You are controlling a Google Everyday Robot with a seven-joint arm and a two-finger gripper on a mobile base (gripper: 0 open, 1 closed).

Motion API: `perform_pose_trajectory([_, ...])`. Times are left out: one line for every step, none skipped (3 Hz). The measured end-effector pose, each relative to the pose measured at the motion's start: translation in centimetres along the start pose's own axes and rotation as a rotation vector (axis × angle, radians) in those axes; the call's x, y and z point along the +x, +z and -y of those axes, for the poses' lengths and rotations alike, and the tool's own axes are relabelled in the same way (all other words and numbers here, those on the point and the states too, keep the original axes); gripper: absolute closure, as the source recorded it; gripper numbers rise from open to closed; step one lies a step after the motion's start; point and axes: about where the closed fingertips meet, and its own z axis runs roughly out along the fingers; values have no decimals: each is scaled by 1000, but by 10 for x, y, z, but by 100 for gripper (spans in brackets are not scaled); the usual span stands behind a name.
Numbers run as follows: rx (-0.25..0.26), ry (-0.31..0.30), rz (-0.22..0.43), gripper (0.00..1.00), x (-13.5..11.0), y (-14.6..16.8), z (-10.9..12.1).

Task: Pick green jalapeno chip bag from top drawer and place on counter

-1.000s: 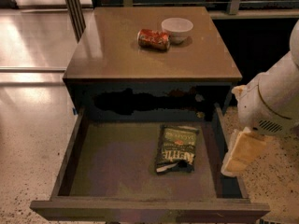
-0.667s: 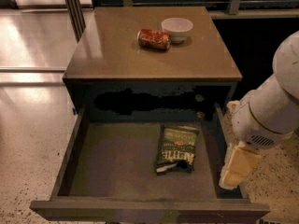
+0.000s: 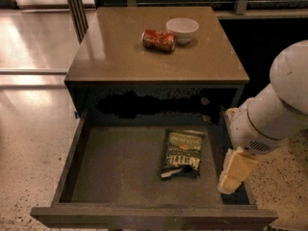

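Observation:
The green jalapeno chip bag [image 3: 182,153] lies flat on the olive-brown bottom of the open top drawer [image 3: 120,172], right of centre, its pale top band toward the cabinet. The counter [image 3: 125,47] is the brown top of the cabinet behind the drawer. My gripper [image 3: 235,171] hangs from the white arm over the drawer's right side, to the right of the bag and apart from it. It holds nothing that I can see.
A crushed red can [image 3: 158,40] and a white bowl [image 3: 182,29] stand at the back of the counter. The drawer's front rail [image 3: 154,218] runs along the bottom. Pale speckled floor lies to the left and right.
My arm and gripper have moved a little left and down toward the drawer's right side. The bag, can and bowl have not moved.

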Motion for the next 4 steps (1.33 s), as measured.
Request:
perform_pose_trajectory([-36,-14,42,0,-13,36,7])
perform_pose_trajectory([-69,-27,85,0,-28,75,19])
perform_pose_trajectory([-69,-27,85,0,-28,75,18])
perform_pose_trajectory([-85,-57,83,0,-35,96,12])
